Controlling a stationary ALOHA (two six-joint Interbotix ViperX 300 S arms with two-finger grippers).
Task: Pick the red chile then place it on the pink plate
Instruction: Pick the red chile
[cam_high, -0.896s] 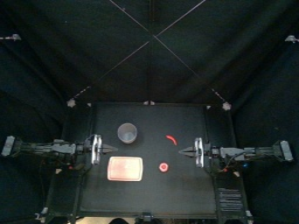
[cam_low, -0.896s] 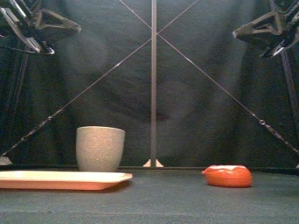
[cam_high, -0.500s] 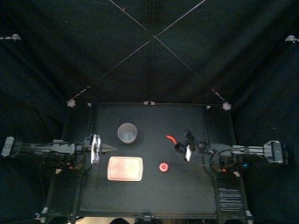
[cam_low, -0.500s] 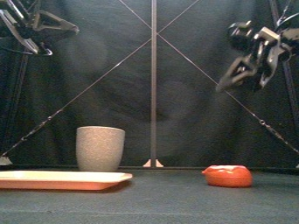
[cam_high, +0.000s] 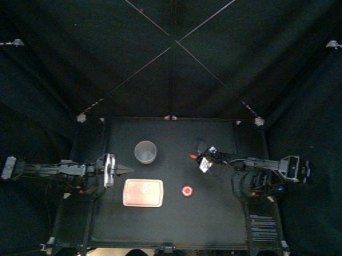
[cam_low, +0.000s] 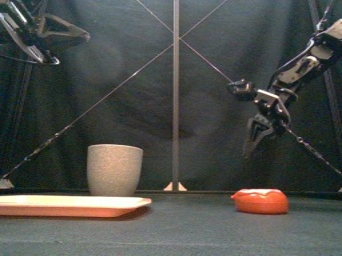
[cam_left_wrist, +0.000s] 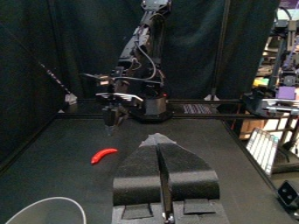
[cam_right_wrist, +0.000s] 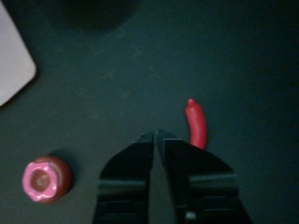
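Now the right hand (cam_right_wrist: 160, 133), closed and empty, hovers beside the slim curved red chile (cam_right_wrist: 197, 122); descending unopened, it might knock it aside.

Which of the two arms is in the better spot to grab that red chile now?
Right: the right hand hangs close to the red chile, jaws shut, while the left hand rests far off on the left, past the pink plate.

Grey cup (cam_low: 115, 169) behind pink tray (cam_low: 74, 205), red round toy (cam_low: 261, 201), right claw (cam_low: 251, 141) above it
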